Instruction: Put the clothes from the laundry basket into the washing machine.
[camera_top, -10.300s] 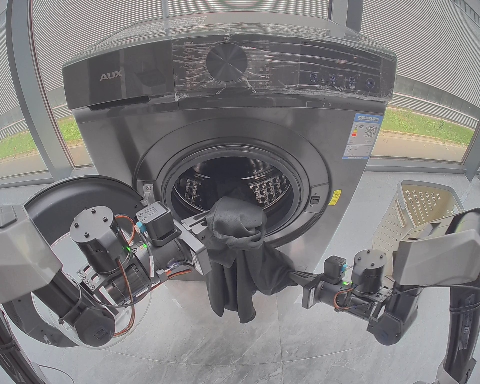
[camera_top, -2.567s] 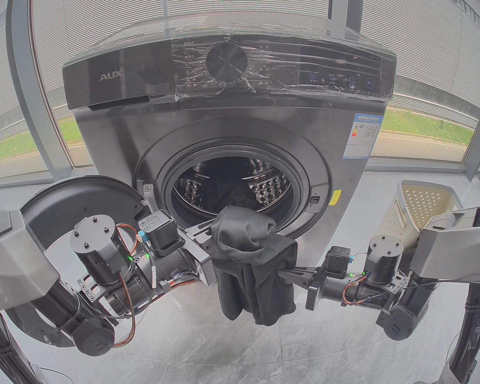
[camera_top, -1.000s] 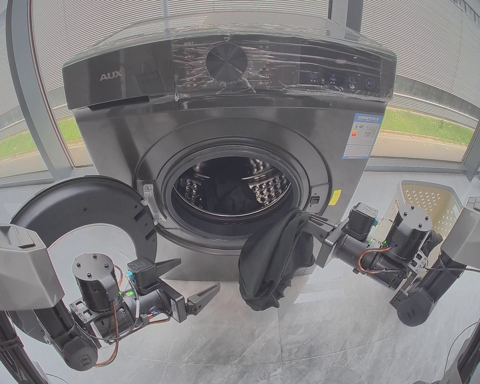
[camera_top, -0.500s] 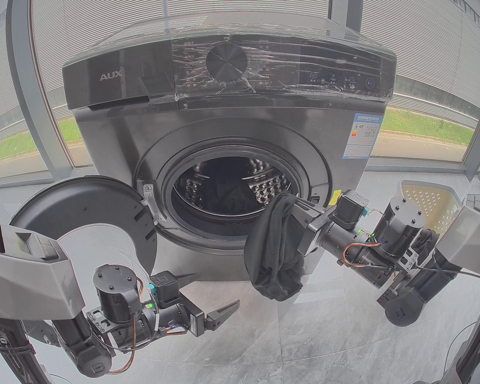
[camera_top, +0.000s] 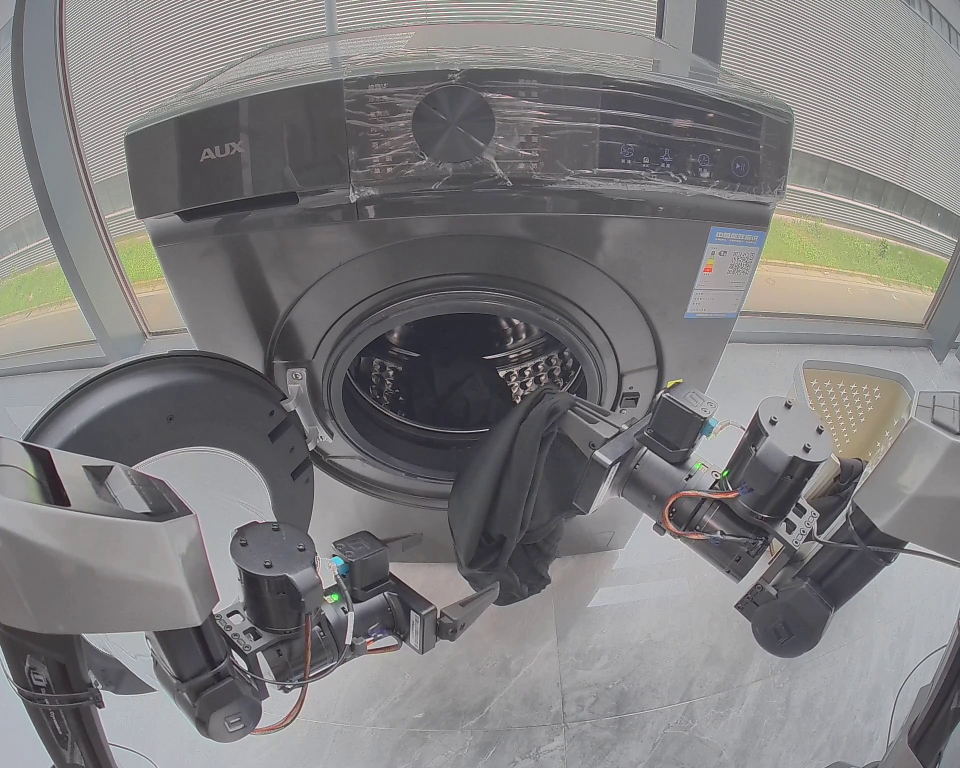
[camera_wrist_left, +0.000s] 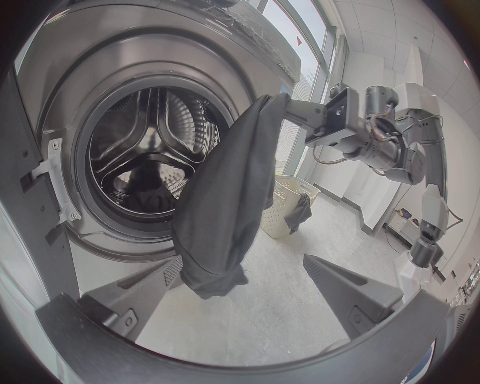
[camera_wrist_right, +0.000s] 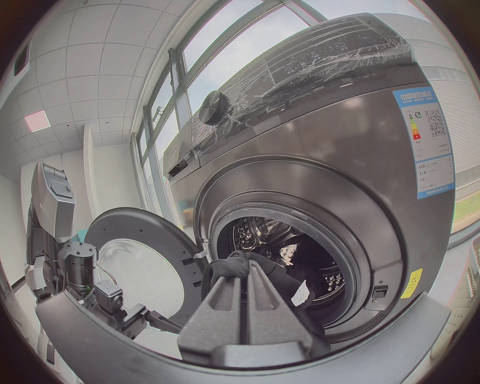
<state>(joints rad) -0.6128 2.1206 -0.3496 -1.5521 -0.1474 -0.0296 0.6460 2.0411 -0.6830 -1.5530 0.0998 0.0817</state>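
Head view, left to right: the round door (camera_top: 170, 410) of the grey washing machine (camera_top: 250, 270) stands swung wide. Low before it the left tool (camera_top: 455, 568) hangs spread above the glossy tiled floor (camera_top: 620, 690), one tip just beside the hem of a limp dark garment (camera_top: 505, 500). The right tool (camera_top: 562, 408), pinching the garment's bunched top, holds it at the right rim of the open, dimpled steel drum (camera_top: 450, 375), with the cloth draping outside below the rim. Farther right stands the perforated cream laundry basket (camera_top: 860, 400).
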